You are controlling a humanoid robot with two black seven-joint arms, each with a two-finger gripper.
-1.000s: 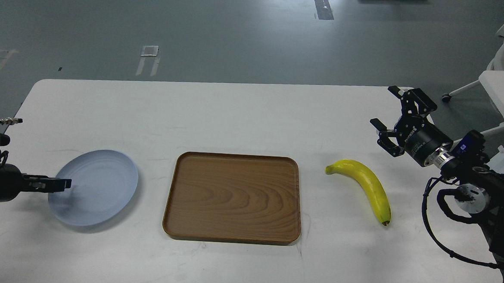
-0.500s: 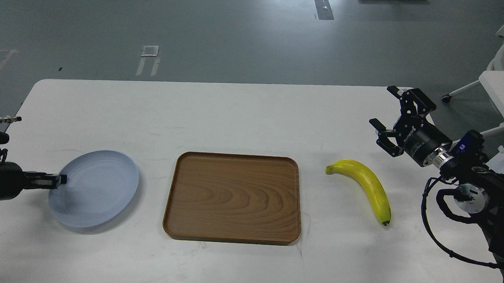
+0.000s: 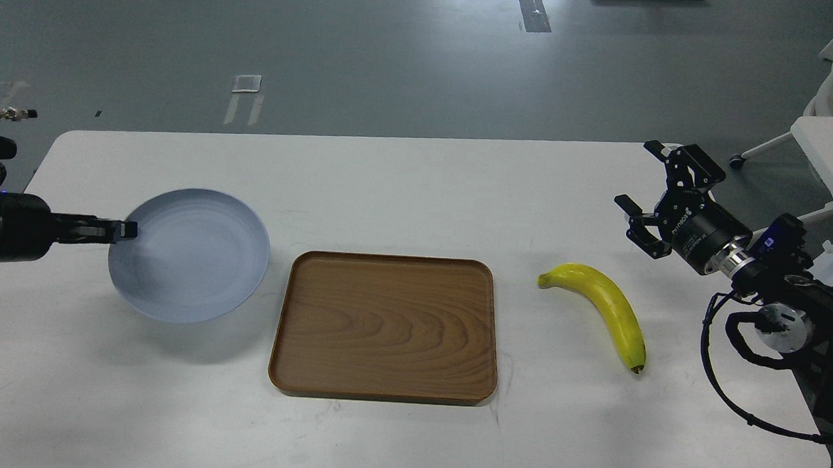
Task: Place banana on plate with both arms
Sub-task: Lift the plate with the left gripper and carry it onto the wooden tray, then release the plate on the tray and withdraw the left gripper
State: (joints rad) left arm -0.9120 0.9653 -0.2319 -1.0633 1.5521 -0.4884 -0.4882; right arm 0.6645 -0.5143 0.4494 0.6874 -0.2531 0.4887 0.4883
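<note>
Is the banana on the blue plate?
No, the banana lies on the table right of the wooden tray, far from the plate.

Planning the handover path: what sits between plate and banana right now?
Head view: only the wooden tray lies between the plate and the banana, flat on the white table.

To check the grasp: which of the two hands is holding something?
The left hand: it grips the plate by its rim. The right hand is open and holds nothing.
</note>
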